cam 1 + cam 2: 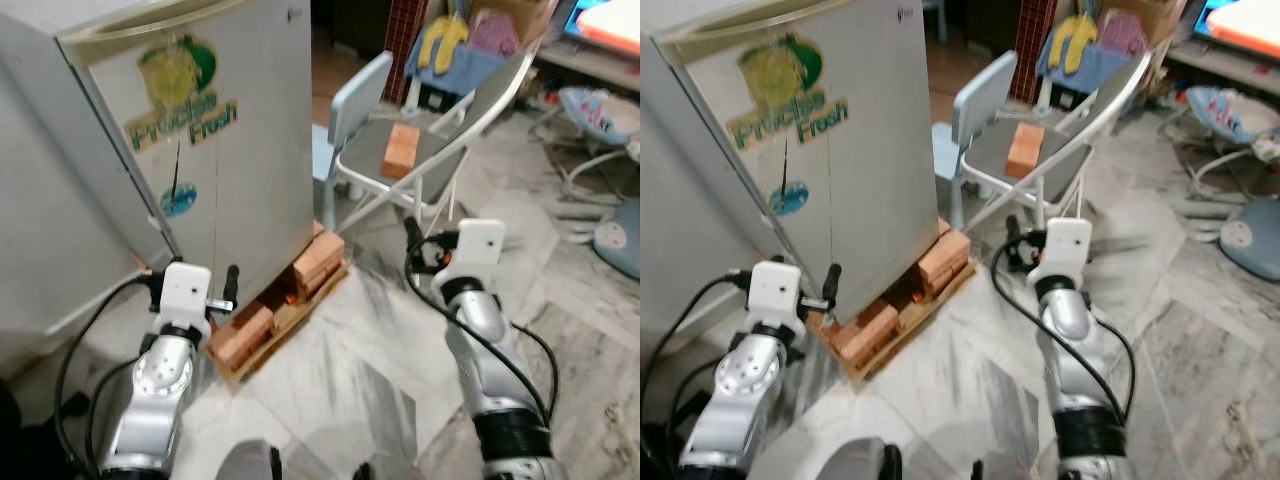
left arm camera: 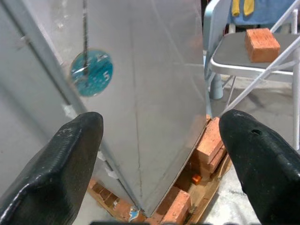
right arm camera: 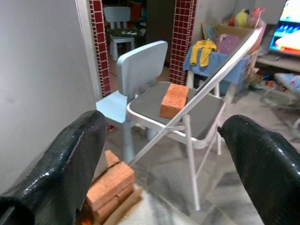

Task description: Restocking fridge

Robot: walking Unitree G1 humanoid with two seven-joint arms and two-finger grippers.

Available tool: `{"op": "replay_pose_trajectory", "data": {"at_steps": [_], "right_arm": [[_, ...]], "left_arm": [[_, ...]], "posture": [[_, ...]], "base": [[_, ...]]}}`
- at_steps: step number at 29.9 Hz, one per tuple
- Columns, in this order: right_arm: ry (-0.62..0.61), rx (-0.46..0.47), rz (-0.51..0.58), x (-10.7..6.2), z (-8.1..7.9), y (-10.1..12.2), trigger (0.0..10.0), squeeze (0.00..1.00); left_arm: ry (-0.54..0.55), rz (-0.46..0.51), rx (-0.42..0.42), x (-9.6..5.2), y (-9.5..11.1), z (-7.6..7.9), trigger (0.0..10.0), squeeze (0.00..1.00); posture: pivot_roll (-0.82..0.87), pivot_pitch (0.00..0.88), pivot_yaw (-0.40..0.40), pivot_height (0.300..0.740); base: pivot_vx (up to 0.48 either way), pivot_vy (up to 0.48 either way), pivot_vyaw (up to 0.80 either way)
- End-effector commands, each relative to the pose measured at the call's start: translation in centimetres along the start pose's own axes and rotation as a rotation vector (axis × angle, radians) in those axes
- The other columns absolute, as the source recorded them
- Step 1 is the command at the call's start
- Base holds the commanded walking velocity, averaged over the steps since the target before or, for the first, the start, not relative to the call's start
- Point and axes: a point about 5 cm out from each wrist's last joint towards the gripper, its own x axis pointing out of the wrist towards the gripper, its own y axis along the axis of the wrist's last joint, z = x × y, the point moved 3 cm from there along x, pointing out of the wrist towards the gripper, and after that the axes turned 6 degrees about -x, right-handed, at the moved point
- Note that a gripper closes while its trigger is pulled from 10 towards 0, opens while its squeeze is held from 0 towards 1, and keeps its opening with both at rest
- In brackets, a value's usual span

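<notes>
A silver fridge (image 1: pixel 200 150) with a "Precise Fresh" sticker stands with its door closed, raised on bricks (image 1: pixel 318 262) and a wooden pallet (image 1: pixel 300 320). My left gripper (image 2: pixel 161 126) is open, low in front of the fridge's near corner, with nothing between its fingers (image 1: pixel 232 282). My right gripper (image 3: pixel 161 126) is also open and empty, pointing at a grey folding chair (image 1: pixel 445 160) to the right of the fridge. An orange brick-like block (image 1: pixel 400 150) lies on that chair's seat, well beyond the fingers.
A small light-blue child's chair (image 1: pixel 355 100) stands between the fridge and the folding chair. Clothes (image 1: pixel 450 45) are piled behind, beside a red-tiled pillar (image 1: pixel 405 30). A baby bouncer (image 1: pixel 600 110) sits at the far right. Marble floor (image 1: pixel 360 390) lies open ahead.
</notes>
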Motion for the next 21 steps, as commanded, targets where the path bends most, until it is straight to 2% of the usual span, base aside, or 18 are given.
{"op": "replay_pose_trajectory", "data": {"at_steps": [1,9,11,18,21], "right_arm": [[0.039,0.009,-0.012,0.14,-1.18,-0.10,10.0,0.00],[0.053,0.007,-0.011,0.60,-1.46,0.28,10.0,0.00],[0.052,0.008,-0.007,0.70,-1.43,0.42,10.0,0.00],[0.047,0.007,-0.008,0.64,-1.28,0.42,10.0,0.00],[0.050,0.013,-0.017,0.63,-1.35,0.32,10.0,0.00]], "left_arm": [[0.038,-0.008,0.018,-0.32,-0.17,-1.23,10.0,0.00],[0.029,0.008,0.052,-0.50,0.20,-1.53,10.0,0.00],[0.010,0.011,0.082,-0.46,0.30,-1.42,10.0,0.00],[0.003,0.018,0.067,-0.32,0.48,-1.32,10.0,0.00],[-0.013,0.028,0.065,-0.33,0.65,-1.10,10.0,0.00]], "posture": [[0.12,0.092,-0.041,0.740],[0.12,0.099,-0.051,0.740],[0.12,0.101,-0.049,0.740],[0.12,0.105,-0.050,0.740],[0.12,0.109,-0.051,0.740]], "base": [[0.000,0.480,0.00],[0.000,0.472,0.00],[0.287,0.383,-0.26],[0.323,0.356,0.00],[0.381,0.208,-0.57]]}}
